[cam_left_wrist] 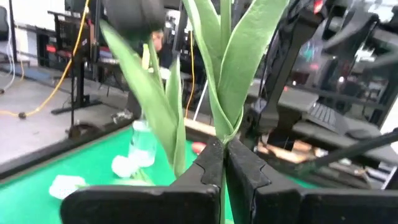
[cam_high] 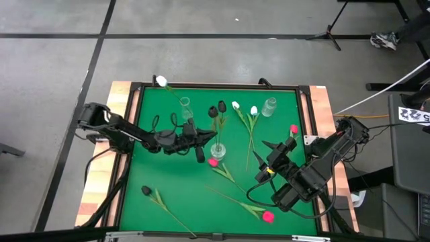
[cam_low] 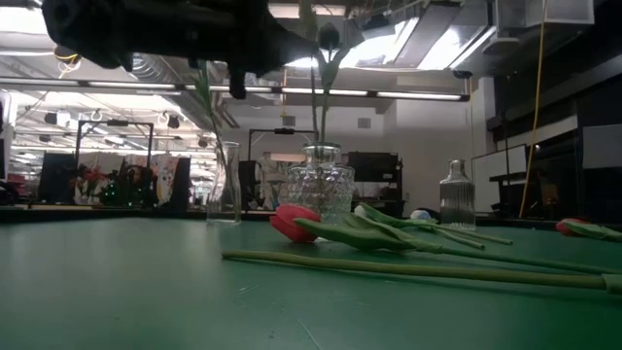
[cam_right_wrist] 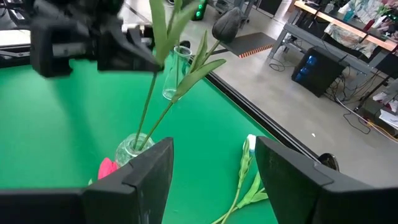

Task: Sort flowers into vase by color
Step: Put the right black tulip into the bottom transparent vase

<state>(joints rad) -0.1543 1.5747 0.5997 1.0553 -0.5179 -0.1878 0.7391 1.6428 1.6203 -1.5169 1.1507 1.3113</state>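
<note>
Green table [cam_high: 154,168], scattered flowers [cam_high: 238,202], vases [cam_high: 269,106]

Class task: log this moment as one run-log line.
left gripper: shut on black tulip stem over middle vase | right gripper: open, empty, waiting | flowers left on table

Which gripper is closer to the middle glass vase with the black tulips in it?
Left. The left gripper sits right beside the vase, shut on a black tulip's stem. The right gripper hovers open, well off to its other side.
</note>
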